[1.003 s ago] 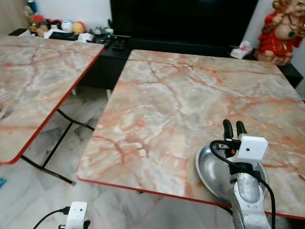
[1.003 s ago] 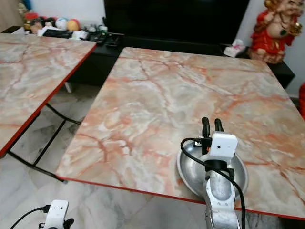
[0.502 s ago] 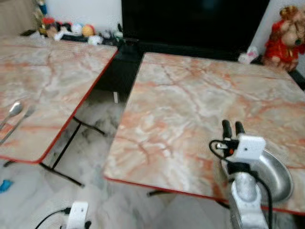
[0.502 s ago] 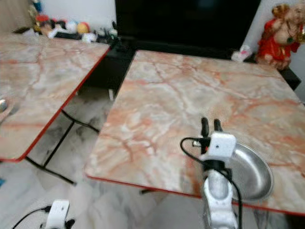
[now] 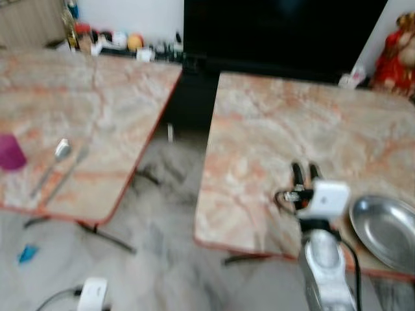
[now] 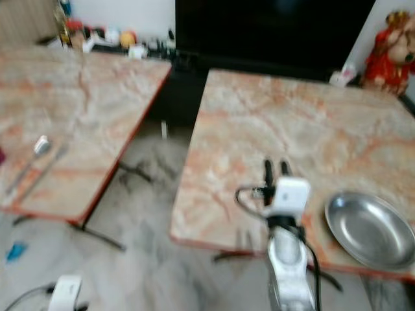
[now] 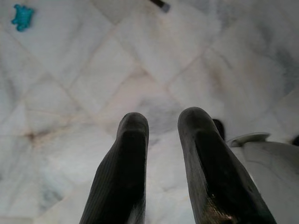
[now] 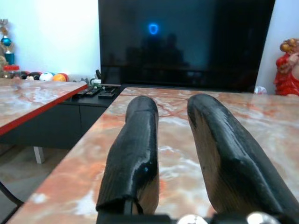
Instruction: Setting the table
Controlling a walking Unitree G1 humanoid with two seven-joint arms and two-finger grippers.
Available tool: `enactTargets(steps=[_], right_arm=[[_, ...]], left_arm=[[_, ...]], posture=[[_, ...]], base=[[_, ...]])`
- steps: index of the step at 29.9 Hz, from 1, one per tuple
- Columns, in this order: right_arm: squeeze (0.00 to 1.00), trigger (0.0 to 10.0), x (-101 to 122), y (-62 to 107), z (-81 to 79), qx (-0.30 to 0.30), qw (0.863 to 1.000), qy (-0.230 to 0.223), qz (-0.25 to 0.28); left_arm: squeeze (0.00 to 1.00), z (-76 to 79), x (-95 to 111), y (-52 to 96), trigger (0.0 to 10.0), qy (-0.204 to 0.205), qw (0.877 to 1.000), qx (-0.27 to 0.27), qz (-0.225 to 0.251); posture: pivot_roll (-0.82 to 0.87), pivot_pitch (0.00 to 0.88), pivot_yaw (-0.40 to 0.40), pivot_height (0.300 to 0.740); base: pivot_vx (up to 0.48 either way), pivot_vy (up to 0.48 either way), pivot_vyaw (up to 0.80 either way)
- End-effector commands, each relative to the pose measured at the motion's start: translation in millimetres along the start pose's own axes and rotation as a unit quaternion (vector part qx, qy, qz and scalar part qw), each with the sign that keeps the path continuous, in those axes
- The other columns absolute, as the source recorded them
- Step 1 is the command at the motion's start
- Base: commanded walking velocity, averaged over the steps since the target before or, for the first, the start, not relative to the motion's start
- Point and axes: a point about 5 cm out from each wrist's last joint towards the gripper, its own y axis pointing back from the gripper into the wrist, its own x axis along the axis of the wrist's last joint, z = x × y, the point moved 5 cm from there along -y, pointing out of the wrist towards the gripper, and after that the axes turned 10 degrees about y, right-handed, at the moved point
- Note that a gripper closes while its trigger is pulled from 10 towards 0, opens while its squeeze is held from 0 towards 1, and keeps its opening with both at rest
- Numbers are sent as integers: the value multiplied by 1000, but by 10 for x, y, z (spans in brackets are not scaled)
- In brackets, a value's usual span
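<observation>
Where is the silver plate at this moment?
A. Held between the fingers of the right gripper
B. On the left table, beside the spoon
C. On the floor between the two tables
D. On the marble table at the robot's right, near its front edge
D: the silver plate lies flat on the right table near its front edge, while the right gripper, holding nothing, stands apart to its left.

Blk TV, red figurine, blue scrap on floor.

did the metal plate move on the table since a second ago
No. The metal plate sits at the same spot by the middle of the near edge of the marble table; the camera turned left.
</observation>
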Motion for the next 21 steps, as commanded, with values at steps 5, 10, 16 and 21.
enactTargets(steps=[5, 10, 16, 21], right_arm=[[0, 10000, -16, -2, 98, -11, 1000, 10, -2], [0, 10000, -18, -4, 89, -9, 1000, 8, -2], [0, 10000, -18, -7, 72, -8, 1000, 6, -2], [0, 10000, -19, -9, 59, -8, 1000, 5, -2]], left_arm=[[0, 81, -61, 2, 10000, 2, 1000, -11, -8], [0, 97, -72, 3, 10000, 2, 1000, -12, -9], [0, 105, -77, 3, 10000, 1, 1000, -12, -9], [0, 92, -62, 0, 10000, 0, 1000, -11, -9]], posture=[[78, 0, -44, 740], [82, 0, -44, 740], [84, 0, -43, 740], [84, 0, -42, 740]], base=[[0, 384, 0], [0, 383, 0], [0, 383, 0], [0, 382, 0]])
